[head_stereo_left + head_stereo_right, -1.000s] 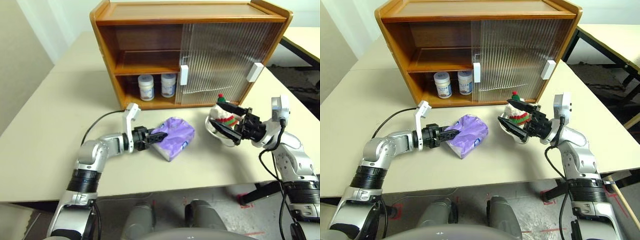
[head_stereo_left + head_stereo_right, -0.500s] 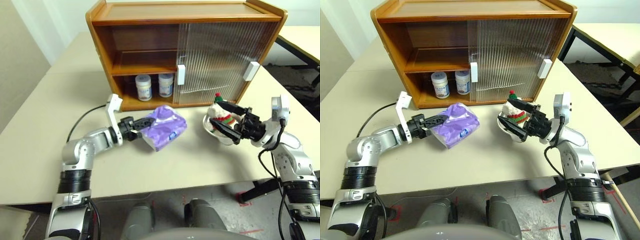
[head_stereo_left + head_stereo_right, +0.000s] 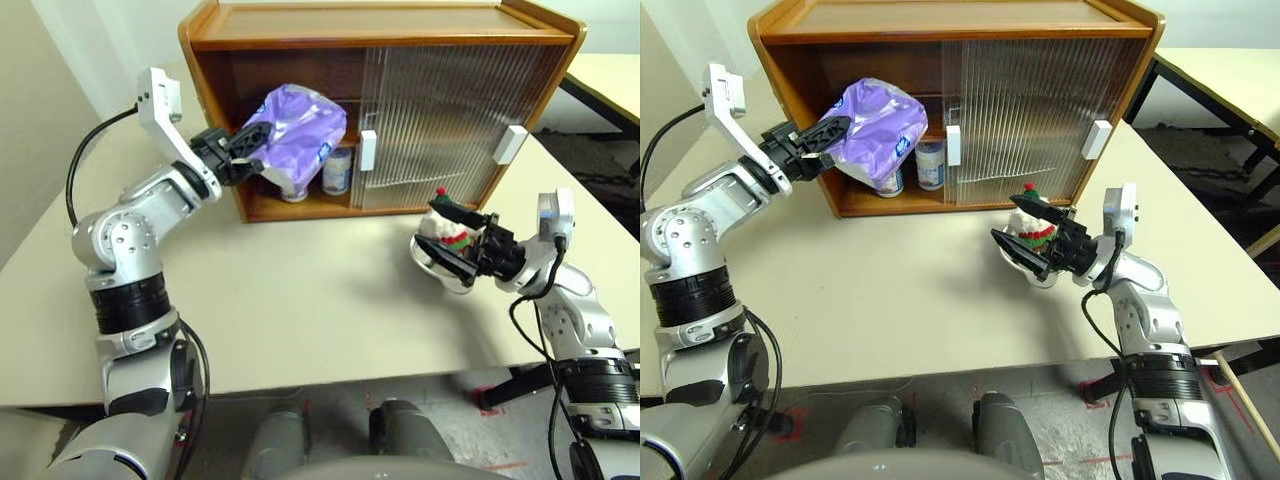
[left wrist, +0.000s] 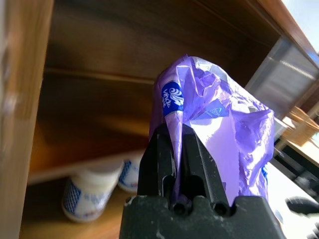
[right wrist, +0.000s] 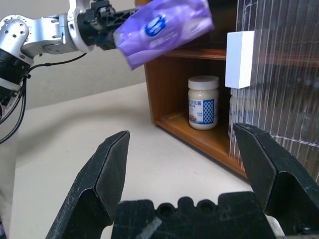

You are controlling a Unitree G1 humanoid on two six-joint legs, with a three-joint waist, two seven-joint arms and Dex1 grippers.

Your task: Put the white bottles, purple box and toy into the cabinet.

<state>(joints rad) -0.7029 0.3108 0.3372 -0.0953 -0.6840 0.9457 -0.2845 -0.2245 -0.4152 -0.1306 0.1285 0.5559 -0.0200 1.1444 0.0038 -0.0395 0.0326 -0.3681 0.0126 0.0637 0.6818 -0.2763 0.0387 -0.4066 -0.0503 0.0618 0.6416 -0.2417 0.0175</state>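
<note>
My left gripper point(image 3: 250, 145) is shut on one end of the purple box point(image 3: 298, 138) and holds it in the air before the open left half of the cabinet point(image 3: 380, 40), about level with the middle shelf. Two white bottles stand on the lower shelf: one point(image 3: 338, 170) in plain sight, the other point(image 3: 890, 183) mostly hidden behind the pack. The toy point(image 3: 447, 232) sits in a shiny bowl point(image 3: 440, 272) on the table at the right. My right gripper point(image 5: 182, 132) is open beside the toy, with nothing between its fingers.
The ribbed sliding doors point(image 3: 440, 110) with white handles point(image 3: 367, 150) cover the cabinet's right half. The beige table point(image 3: 300, 300) stretches wide in front of it. A black cable point(image 3: 85, 150) loops off my left wrist. A second table point(image 3: 610, 75) stands at the far right.
My left gripper closed on the purple box and lifted it off the table, up and toward the cabinet's open side. The right gripper and the toy stayed put.
</note>
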